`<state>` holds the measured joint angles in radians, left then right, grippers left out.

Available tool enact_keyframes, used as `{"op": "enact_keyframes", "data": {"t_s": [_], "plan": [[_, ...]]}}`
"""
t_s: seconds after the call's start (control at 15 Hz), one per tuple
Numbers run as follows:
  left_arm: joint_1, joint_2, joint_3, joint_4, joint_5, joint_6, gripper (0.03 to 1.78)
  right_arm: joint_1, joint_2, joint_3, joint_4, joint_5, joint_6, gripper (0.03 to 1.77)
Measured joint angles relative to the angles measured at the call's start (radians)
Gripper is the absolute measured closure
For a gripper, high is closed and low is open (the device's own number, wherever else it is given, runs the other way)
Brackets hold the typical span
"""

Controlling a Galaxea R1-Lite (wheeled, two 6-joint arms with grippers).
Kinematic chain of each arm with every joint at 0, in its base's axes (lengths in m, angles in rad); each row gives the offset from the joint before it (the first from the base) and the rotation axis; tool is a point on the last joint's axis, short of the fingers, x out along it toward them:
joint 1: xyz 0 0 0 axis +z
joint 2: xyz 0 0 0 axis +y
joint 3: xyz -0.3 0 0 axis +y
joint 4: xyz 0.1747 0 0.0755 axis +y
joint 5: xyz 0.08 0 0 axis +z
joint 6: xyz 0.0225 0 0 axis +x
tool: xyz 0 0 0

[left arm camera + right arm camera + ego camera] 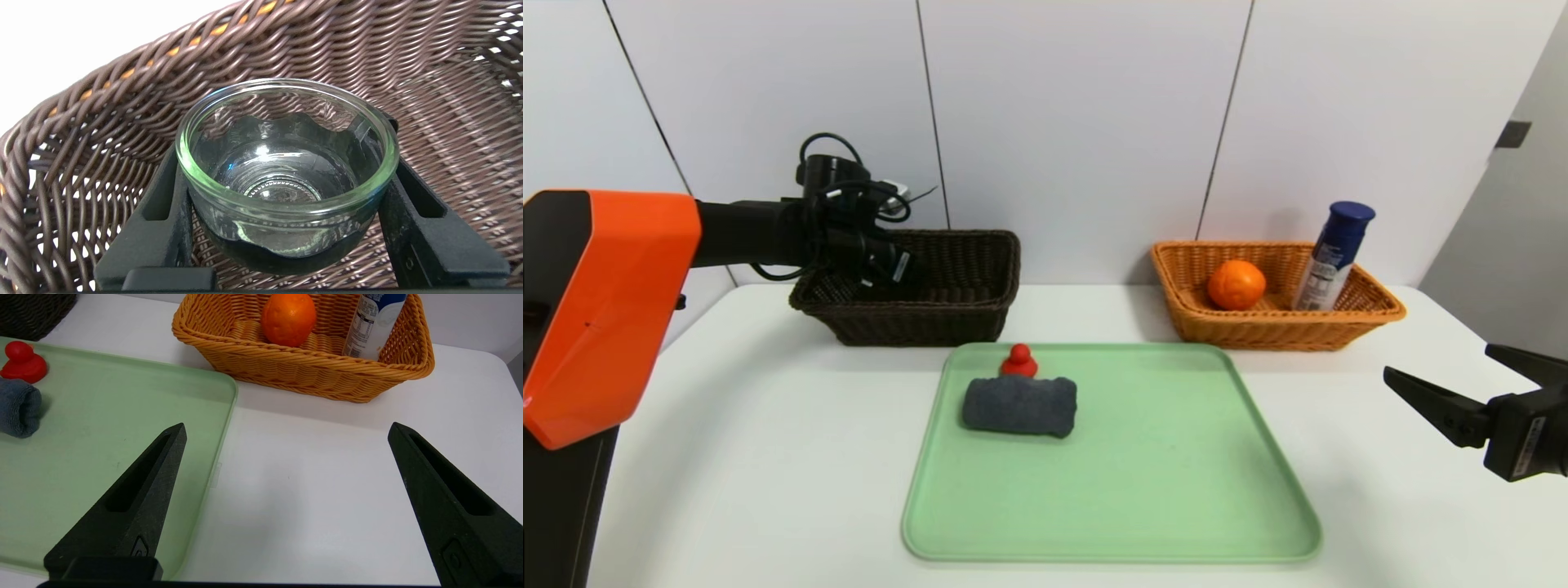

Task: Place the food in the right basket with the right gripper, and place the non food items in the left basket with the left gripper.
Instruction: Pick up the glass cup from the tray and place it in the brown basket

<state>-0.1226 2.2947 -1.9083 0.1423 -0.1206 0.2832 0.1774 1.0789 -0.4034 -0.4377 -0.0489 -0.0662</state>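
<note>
Left wrist view: glass bowl (286,241) between left claw's (288,163) 2 fingers (163,212).

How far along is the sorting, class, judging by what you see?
Done: orange and canister sit in the right basket. In hand: the left gripper holds a glass bowl at the left basket. Left: red toy and cloth on the tray.

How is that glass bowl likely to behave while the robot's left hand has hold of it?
The glass bowl looks rigid, so it probably won't give between the left gripper's fingers. Its smooth, curved sides could slip. Being glass, it might chip if dropped into the dark basket.
</note>
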Motion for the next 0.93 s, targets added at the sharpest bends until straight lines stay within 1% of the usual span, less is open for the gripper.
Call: {"op": "enact_keyframes", "data": {"t_s": [0.2, 0.27, 0.47, 0.93], "plan": [[0.002, 0.003, 0.000, -0.002, 0.001, 0.001, 0.55, 0.000, 0.004, -0.004, 0.000, 0.000, 0.000, 0.10], [0.003, 0.004, -0.001, -0.002, 0.001, 0.001, 0.48, 0.000, 0.005, -0.005, -0.001, 0.000, -0.001, 0.10], [0.004, 0.001, -0.003, -0.004, 0.002, 0.001, 0.36, 0.000, 0.013, -0.005, -0.020, 0.000, -0.001, 0.10], [0.005, -0.039, 0.005, 0.012, 0.001, 0.010, 0.21, 0.000, 0.028, -0.006, -0.033, 0.000, 0.000, 0.09]]}}
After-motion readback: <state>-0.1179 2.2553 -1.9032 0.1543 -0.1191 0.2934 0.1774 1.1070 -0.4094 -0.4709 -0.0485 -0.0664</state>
